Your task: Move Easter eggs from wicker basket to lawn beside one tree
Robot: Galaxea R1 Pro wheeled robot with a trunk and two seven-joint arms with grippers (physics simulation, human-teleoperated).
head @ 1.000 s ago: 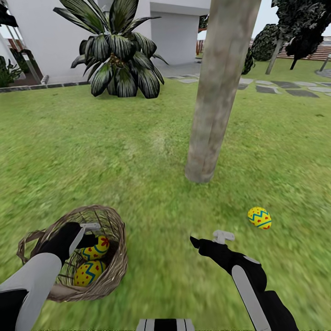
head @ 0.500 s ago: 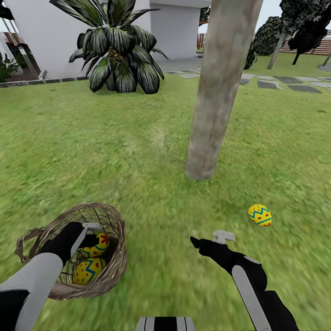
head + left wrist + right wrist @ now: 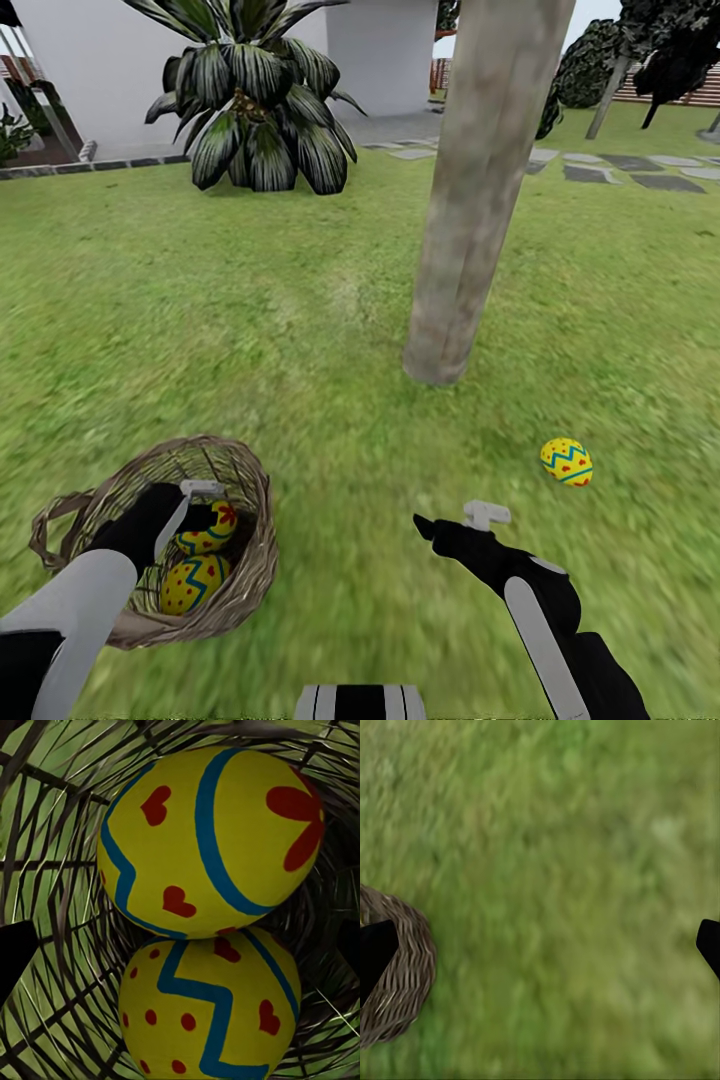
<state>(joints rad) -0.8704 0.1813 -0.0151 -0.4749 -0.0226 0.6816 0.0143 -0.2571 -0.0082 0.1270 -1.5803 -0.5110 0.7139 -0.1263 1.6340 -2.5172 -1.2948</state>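
Note:
The wicker basket [image 3: 245,560] lies on the lawn [image 3: 250,330] at the lower left, with two Easter eggs in it, one [image 3: 213,532] above the other [image 3: 190,586]. My left gripper [image 3: 205,505] reaches into the basket, open, just over the upper egg. In the left wrist view both eggs [image 3: 210,840] [image 3: 210,1012] sit close up between the wide-apart fingertips [image 3: 11,960]. A third egg [image 3: 566,461] rests on the grass to the right of the tree [image 3: 470,200]. My right gripper [image 3: 450,520] hovers open over bare grass, with the basket [image 3: 401,975] at one edge of its wrist view.
A short palm [image 3: 250,100] stands at the back left before a white house wall [image 3: 100,70]. Grey paving stones [image 3: 630,170] and dark trees [image 3: 670,50] lie at the back right. Open grass spreads all around the trunk.
The whole picture has slid slightly upward, so the camera has moved. Both grippers keep their pose, and the eggs and basket stay where they were on the grass.

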